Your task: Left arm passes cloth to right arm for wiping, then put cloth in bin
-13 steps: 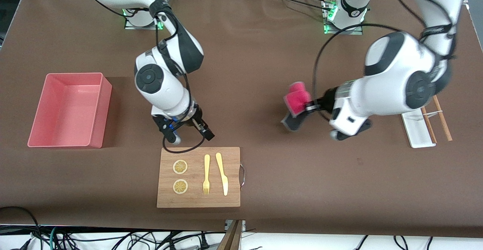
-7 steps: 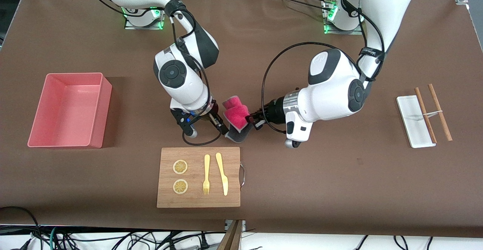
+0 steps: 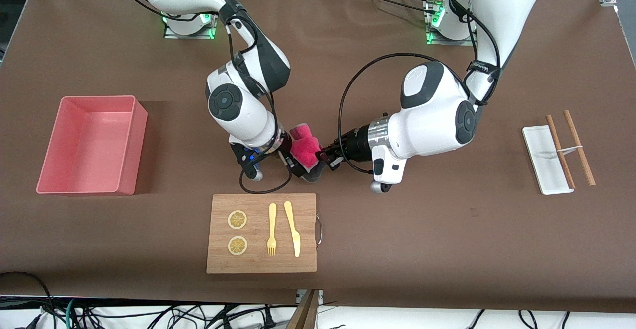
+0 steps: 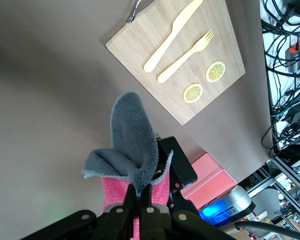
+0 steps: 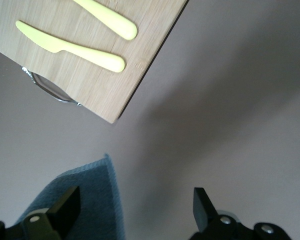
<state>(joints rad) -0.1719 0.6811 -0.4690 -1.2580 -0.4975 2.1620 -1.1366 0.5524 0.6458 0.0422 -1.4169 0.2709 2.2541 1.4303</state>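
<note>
My left gripper [image 3: 322, 159] is shut on the cloth [image 3: 304, 151], which hangs above the table mat close to the cutting board. In the left wrist view the cloth [image 4: 132, 145] shows a dark grey flap over a pink fold, pinched between the black fingers [image 4: 131, 196]. My right gripper [image 3: 275, 166] is open, level with the cloth, and one of its fingers [image 3: 296, 169] touches it. In the right wrist view the cloth's grey edge [image 5: 90, 200] lies beside one finger, partly inside the gap of the right gripper [image 5: 135, 210]. The salmon-pink bin [image 3: 126, 142] stands toward the right arm's end of the table.
A bamboo cutting board [image 3: 308, 257] with a yellow fork, a yellow knife and two lemon slices lies nearer the front camera than both grippers. A white tray [image 3: 545, 160] with two wooden chopsticks [image 3: 571, 145] sits at the left arm's end.
My left arm swung the cloth from its own end of the table to the middle. My right gripper moved to meet it, and the cloth now touches one of its open fingers.
</note>
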